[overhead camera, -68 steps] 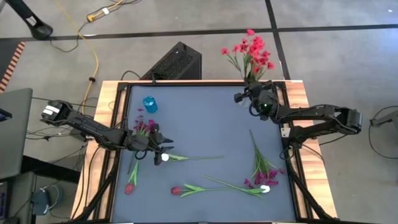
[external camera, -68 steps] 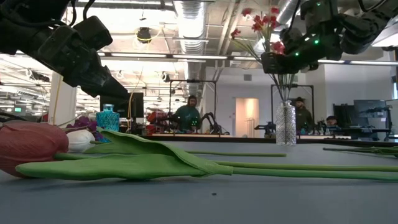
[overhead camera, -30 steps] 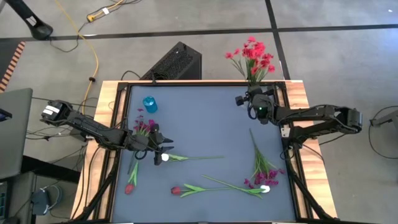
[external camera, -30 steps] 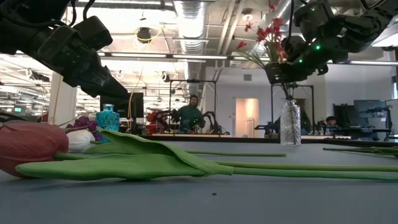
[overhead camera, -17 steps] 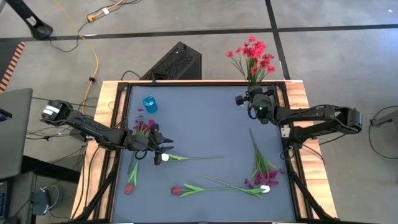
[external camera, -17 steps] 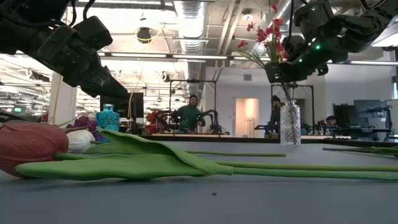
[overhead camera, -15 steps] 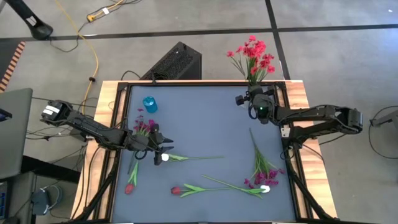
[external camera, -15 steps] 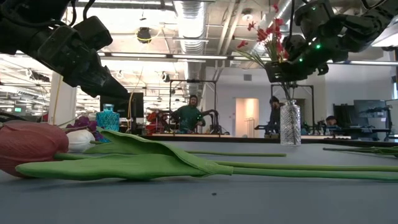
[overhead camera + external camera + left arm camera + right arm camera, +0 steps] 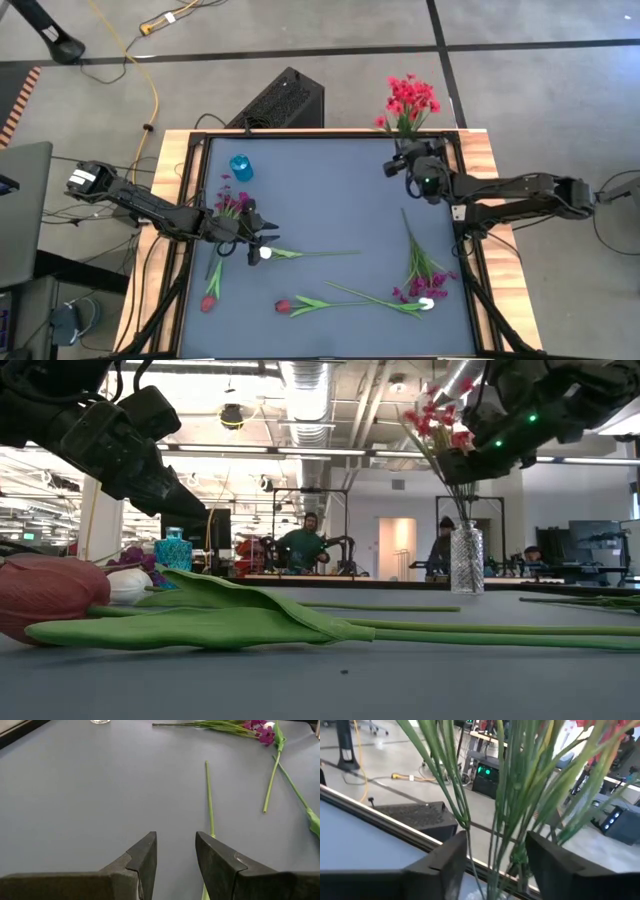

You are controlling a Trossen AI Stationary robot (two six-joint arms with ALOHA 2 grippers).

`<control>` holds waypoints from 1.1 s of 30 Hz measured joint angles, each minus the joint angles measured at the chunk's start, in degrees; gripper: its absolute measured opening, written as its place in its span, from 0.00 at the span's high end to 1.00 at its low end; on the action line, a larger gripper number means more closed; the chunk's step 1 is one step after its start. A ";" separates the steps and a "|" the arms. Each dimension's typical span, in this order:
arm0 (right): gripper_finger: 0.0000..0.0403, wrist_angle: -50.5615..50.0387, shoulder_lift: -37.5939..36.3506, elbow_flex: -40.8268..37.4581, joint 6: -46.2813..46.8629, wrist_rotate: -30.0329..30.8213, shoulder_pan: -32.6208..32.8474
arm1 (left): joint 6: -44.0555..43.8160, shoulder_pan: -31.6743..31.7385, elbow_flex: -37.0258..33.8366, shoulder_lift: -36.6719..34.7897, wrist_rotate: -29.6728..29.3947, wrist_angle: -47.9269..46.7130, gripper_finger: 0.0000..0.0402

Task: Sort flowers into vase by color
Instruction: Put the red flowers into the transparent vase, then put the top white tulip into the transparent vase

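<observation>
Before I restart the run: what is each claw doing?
Left claw: open, empty.
Right claw: open around the red flowers, no grip.

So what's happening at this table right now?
A two-armed robot is sorting artificial flowers into vases. The right end effector sits open at the clear vase in the far right corner, with the stems of the red spray standing between its fingers. The left end effector hovers open over a white flower on the gray mat. Red tulips and purple sprays lie unsorted.
</observation>
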 joint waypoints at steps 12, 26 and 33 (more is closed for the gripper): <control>0.34 -31.01 -3.86 9.67 7.34 -8.23 0.61 | -0.05 0.00 0.00 0.00 0.01 0.00 0.69; 0.34 -54.85 -3.31 20.63 19.70 -42.82 8.80 | -1.92 0.00 0.00 -0.02 1.57 1.32 0.69; 0.34 -48.78 2.40 20.33 26.81 -43.42 24.94 | -2.58 -0.02 0.00 -0.02 4.61 2.03 0.69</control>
